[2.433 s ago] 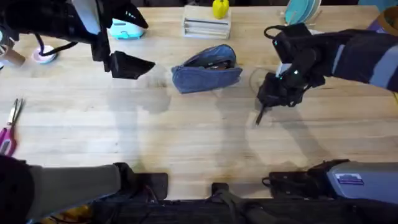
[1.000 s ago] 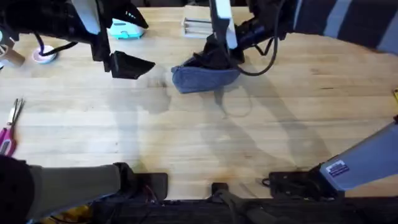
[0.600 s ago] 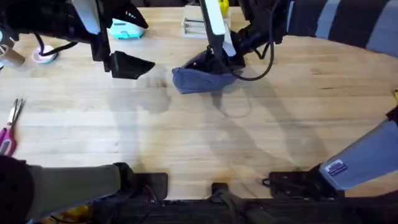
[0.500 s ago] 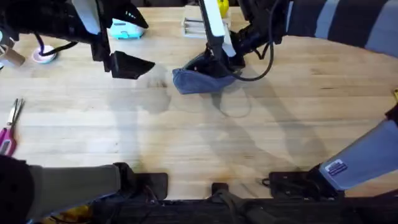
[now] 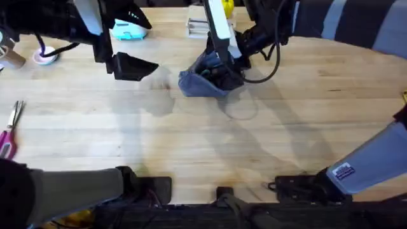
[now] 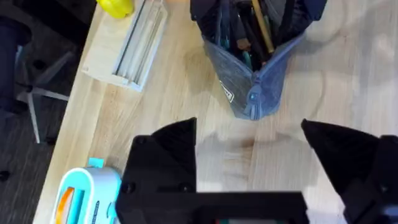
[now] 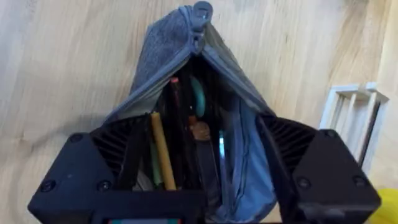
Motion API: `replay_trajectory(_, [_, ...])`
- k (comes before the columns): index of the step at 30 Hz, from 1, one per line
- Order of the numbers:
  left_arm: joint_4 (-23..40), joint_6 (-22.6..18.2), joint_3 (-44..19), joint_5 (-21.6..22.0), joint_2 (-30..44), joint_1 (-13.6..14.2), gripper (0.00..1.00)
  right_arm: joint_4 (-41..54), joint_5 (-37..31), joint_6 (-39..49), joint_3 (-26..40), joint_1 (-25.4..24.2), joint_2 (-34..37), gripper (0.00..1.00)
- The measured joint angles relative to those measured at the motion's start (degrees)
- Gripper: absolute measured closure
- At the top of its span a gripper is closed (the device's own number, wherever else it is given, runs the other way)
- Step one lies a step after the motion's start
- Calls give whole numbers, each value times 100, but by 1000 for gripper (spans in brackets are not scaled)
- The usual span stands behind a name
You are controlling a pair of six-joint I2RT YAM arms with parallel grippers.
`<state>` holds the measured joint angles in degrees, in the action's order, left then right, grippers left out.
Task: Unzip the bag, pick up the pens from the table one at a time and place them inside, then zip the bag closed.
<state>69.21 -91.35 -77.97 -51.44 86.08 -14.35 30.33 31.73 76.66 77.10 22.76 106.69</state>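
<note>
The blue-grey bag point(image 5: 206, 81) lies at the middle back of the table point(image 5: 203, 146), its zipper wide apart. My right gripper point(image 5: 219, 67) hovers right over its mouth. In the right wrist view the right gripper point(image 7: 202, 134) is open, one finger on each side of the bag point(image 7: 168, 50). Several pens point(image 7: 163, 152) and pencils lie inside, with nothing between the fingers. My left gripper point(image 5: 133, 65) hangs open to the bag's left, apart from it. The left wrist view shows the left gripper point(image 6: 249, 134) facing the bag's zipper end point(image 6: 252, 99).
Pink-handled scissors point(image 5: 7, 133) lie at the left edge. A wooden holder point(image 5: 202, 27) with a yellow object point(image 5: 224, 7) stands behind the bag. A blue-and-white item point(image 5: 127, 29) and a tape roll point(image 5: 44, 57) sit at the back left.
My right arm carried a dark pen from the right side of the table over to the bag. Its gripper now sits higher, over the mouth, which has spread wider. The left arm has not moved.
</note>
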Motion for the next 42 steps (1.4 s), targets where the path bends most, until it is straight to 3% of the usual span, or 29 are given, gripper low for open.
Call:
replay_trajectory(8, [0,0,0,2,0,0,7,-9,-41,-222,0,0,-59,8])
replay_trajectory(15, [-7,0,0,165,3,-10,8,-7,-85,-798,0,0,-733,8])
replay_trajectory(24, [-6,-58,0,127,664,-242,8,-9,-85,-2831,0,0,-1437,7])
replay_trajectory(31, [-24,-450,0,-85,1634,-317,8,202,-85,-4752,0,0,-1433,8])
replay_trajectory(37, [-24,-801,0,-253,2194,-317,8,93,-82,-5814,0,7,-1277,8])
replay_trajectory(42, [-80,-963,0,-297,2392,-317,8,-125,-181,-6148,0,146,-1255,8])
